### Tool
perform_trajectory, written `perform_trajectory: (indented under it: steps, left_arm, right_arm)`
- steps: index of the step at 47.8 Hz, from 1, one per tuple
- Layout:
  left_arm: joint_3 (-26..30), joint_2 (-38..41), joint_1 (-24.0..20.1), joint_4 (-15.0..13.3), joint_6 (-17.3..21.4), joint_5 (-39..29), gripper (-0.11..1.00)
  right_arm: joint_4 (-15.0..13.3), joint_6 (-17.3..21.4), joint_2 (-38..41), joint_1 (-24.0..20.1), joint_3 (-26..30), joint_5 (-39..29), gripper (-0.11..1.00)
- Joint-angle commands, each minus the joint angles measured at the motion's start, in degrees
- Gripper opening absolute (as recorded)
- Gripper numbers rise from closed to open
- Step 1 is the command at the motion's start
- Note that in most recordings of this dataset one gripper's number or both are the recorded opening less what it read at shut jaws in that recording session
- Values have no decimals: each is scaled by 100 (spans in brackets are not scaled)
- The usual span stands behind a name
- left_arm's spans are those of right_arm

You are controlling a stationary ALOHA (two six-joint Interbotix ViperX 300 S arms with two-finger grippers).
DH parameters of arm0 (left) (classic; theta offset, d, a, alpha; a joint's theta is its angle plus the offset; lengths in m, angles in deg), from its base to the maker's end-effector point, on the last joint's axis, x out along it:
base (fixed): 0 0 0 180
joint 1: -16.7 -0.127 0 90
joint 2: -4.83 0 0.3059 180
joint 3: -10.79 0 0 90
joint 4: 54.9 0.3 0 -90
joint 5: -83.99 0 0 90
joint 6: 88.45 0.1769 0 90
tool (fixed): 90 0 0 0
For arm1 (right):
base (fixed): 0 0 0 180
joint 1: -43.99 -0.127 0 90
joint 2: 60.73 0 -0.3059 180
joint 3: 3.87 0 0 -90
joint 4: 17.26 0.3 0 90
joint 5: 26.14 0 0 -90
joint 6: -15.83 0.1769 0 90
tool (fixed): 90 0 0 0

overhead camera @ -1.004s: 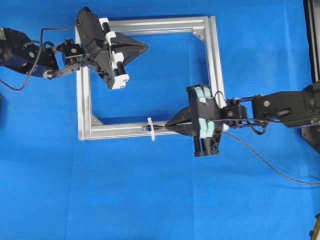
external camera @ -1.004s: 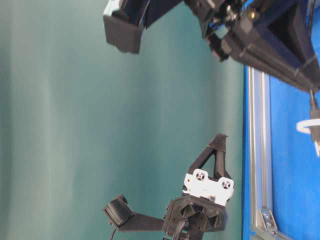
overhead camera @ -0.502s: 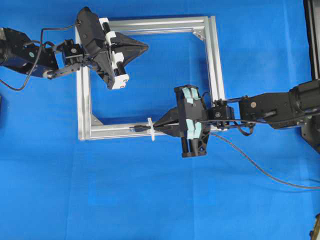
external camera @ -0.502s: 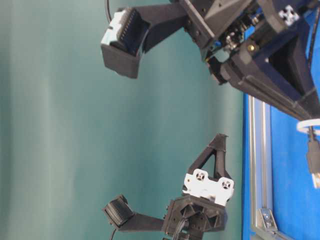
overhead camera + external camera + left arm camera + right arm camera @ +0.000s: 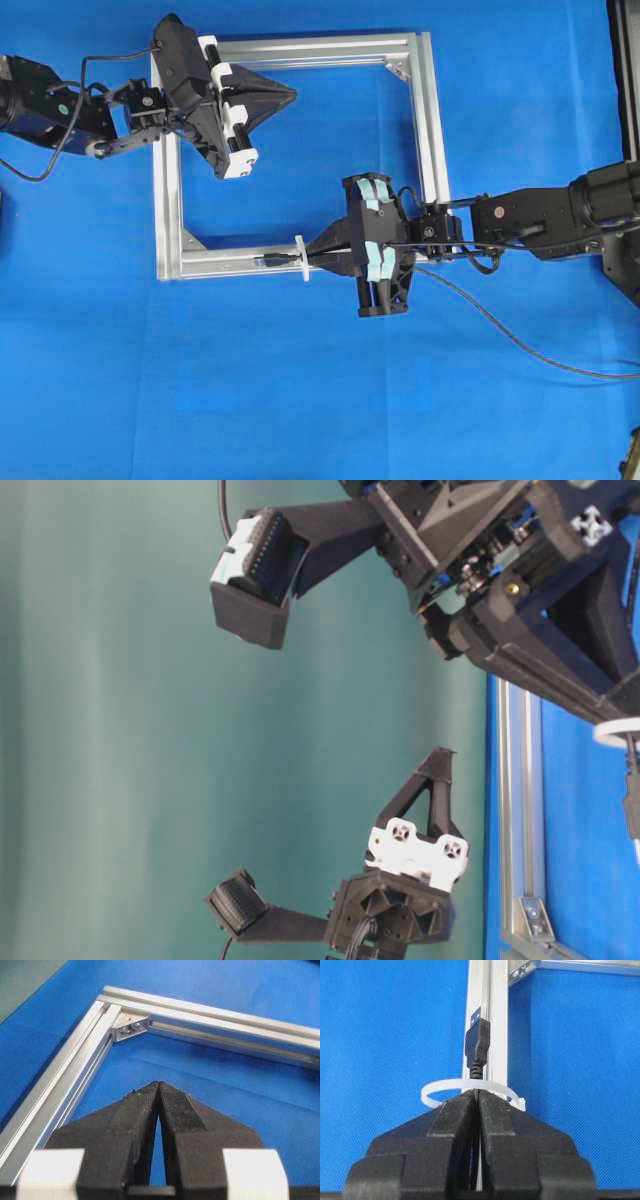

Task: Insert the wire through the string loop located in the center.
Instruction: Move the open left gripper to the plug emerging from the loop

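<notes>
My right gripper (image 5: 312,256) is shut on the black wire (image 5: 500,322), its tips right at the white string loop (image 5: 301,258) on the near bar of the silver frame (image 5: 425,120). In the right wrist view the wire's plug (image 5: 477,1044) with its silvery tip pokes out past the string loop (image 5: 432,1090), over the frame bar, and the right gripper (image 5: 477,1094) tips touch the loop. The rest of the wire trails off to the right on the blue mat. My left gripper (image 5: 290,94) is shut and empty, hovering inside the frame's far left corner; the left wrist view shows the left gripper (image 5: 158,1084) with tips together.
The blue mat (image 5: 300,400) covers the table. A corner bracket (image 5: 129,1029) sits in the frame's corner ahead of the left gripper. The table-level view shows both arms against a green wall (image 5: 120,730).
My right gripper has moved left along the frame's near bar with the wire. The plug, which was already partly through the string loop, now sticks out further on its far side. The left arm has not moved.
</notes>
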Motion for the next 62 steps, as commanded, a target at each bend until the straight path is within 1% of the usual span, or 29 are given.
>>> perform_trajectory:
  steps: [1,6,12,22,32,40,47,62]
  left_arm:
    - [53,-185,35,9,-18,62,0]
    - [44,-185,88,9,-18,62,0]
    - [-18,-220,290,9,-44,62,0]
    - [-237,-387,932,9,-343,62,0]
    - [-387,-475,1775,9,-747,62,0]
    - [-343,-475,2312,0,-800,62,0]
    - [-369,-475,2391,0,-800,62,0]
    - [-334,-466,2268,0,-809,-35,0]
  right_arm:
    - [-9,0,-88,-9,97,53,-2]
    - [-9,0,-88,-9,97,44,-2]
    - [-9,0,-79,-18,97,44,-2]
    - [0,0,-88,-18,105,44,-2]
    - [-9,0,-88,-9,97,44,-2]
    - [-9,0,-88,-9,105,44,-2]
    - [-9,-9,-88,-18,97,44,-2]
    - [-9,0,-88,-9,79,44,-2]
